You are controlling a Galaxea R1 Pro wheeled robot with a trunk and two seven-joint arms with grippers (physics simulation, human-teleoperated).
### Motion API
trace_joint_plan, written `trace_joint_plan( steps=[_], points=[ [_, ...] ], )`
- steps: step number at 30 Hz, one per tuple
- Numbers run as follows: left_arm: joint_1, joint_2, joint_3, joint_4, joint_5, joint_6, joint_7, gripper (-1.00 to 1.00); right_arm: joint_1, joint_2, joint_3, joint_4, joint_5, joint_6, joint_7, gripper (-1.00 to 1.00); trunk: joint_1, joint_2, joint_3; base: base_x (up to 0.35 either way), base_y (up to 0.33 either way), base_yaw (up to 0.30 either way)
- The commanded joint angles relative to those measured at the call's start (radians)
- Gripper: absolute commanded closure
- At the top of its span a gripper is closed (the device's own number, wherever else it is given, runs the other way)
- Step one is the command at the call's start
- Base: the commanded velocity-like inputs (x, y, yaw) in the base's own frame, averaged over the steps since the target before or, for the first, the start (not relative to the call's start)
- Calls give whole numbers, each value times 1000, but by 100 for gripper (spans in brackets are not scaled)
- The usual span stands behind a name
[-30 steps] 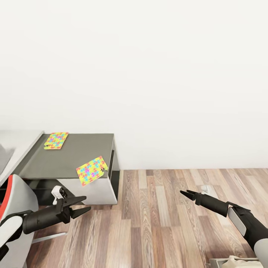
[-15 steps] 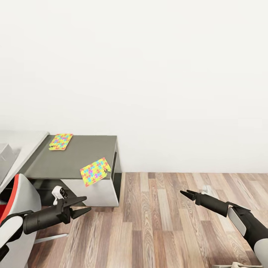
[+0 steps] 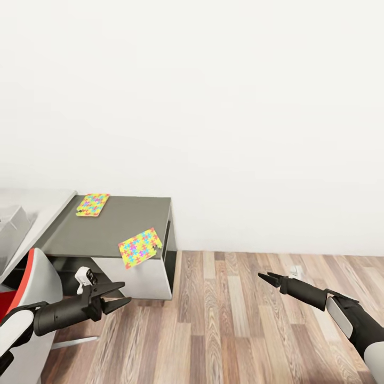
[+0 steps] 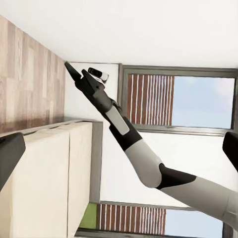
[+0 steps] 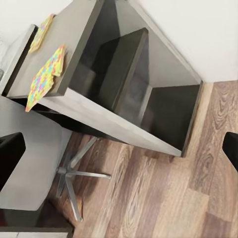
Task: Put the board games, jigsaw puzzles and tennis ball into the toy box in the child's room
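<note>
White wall and plank floor [image 3: 240, 320] made up most of the head view; we logged this as a transit moment, with the base not yet at the table [image 3: 106, 229].

Two puzzles lay flat on the dark tabletop. The near puzzle [image 3: 140, 247] sat at the table's front corner, ahead of and above the left gripper [image 3: 118, 297], overhanging the edge slightly, so it looked easy to slide off and pinch. The far puzzle [image 3: 93, 205] lay near the back edge, well beyond either gripper's reach. We saw part of a clear box, likely the toy box, at the left edge, but no ball or board games.

Both arms were held low and forward, apparently a carry pose. Left jaws were parted, holding nothing. The right gripper [image 3: 268, 278] pointed toward the table, empty, fingers slightly apart; its wrist view showed wide-set fingertips [image 5: 10, 153] framing the table and a chair base [image 5: 74, 178].
</note>
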Motion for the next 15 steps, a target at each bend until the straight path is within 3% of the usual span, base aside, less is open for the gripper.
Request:
trace_joint_plan(
  steps=[1,6,15],
  points=[
    [-1,1,-1,0,-3,1,-6,-100,-1,-1,2,0,-9,10,2,-100,1,-2,0,0,-129,72],
    [-1,2,-1,0,-3,1,-7,-100,-1,-1,2,0,-9,10,1,-100,1,-2,8,0,-116,72],
    [-1,5,6,-2,-2,1,-11,-100,0,-1,1,0,-9,10,1,-100,1,-2,23,0,-17,72]
  ],
)
